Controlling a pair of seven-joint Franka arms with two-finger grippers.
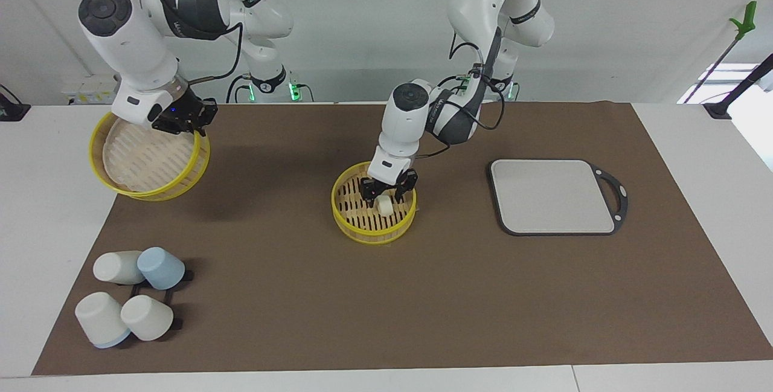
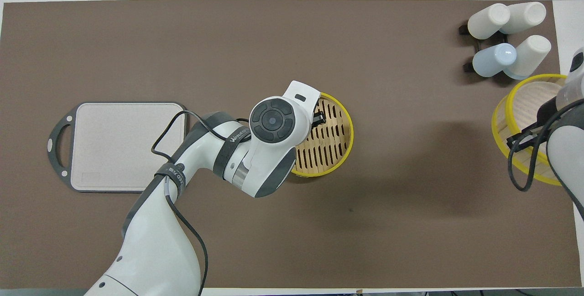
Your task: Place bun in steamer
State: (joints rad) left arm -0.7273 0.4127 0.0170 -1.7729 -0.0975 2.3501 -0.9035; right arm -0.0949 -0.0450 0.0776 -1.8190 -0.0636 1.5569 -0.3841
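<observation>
The steamer's lower basket (image 1: pixel 362 232) stands at the middle of the brown mat, and it also shows in the overhead view (image 2: pixel 349 136). The bun (image 1: pixel 384 205), a small cream lump, rests on its slatted floor. My left gripper (image 1: pixel 385 191) is down inside the basket, its fingers open on either side of the bun. In the overhead view the left arm hides the bun. My right gripper (image 1: pixel 184 120) is shut on the rim of the steamer's lid and holds it tilted in the air over the mat's edge at the right arm's end.
A grey rectangular board (image 1: pixel 552 196) with a dark handle lies on the mat toward the left arm's end. Several white and blue cups (image 1: pixel 130 301) lie on a black rack at the corner of the mat farthest from the robots, at the right arm's end.
</observation>
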